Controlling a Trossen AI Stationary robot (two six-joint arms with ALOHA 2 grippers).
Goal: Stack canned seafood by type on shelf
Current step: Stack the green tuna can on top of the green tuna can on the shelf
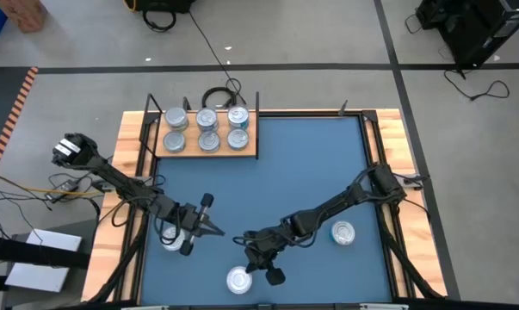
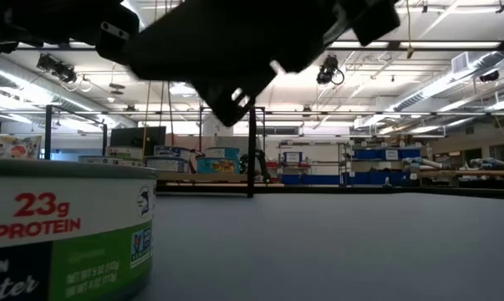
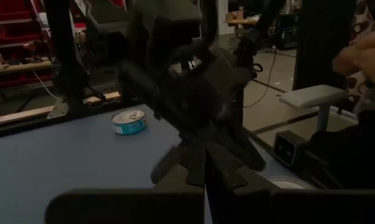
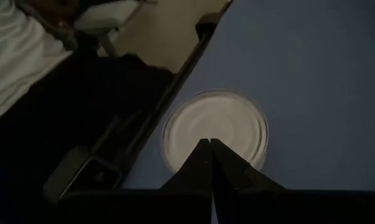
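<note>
Six silver tins of canned seafood (image 1: 206, 131) stand in two rows on the light-brown wooden shelf (image 1: 250, 151) at the table's far left. Three more tins rest on the blue mat: one (image 1: 239, 280) by the near edge, one (image 1: 342, 232) at the right, one (image 1: 169, 238) under my left arm. My right gripper (image 1: 254, 261) is shut and slants down over the near tin, its tips above the lid (image 4: 215, 127). In the low view it (image 2: 235, 104) hangs clear above that tin (image 2: 68, 226). My left gripper (image 1: 221, 231) is shut, level, pointing toward the table's right.
The shelf's thin black uprights (image 2: 252, 150) rise at its corners. Wooden table borders (image 1: 388, 146) and cables flank the mat. A person's hand (image 3: 361, 56) shows beyond the table's near right side. Bare blue mat (image 1: 311, 164) lies between the shelf and the right tin.
</note>
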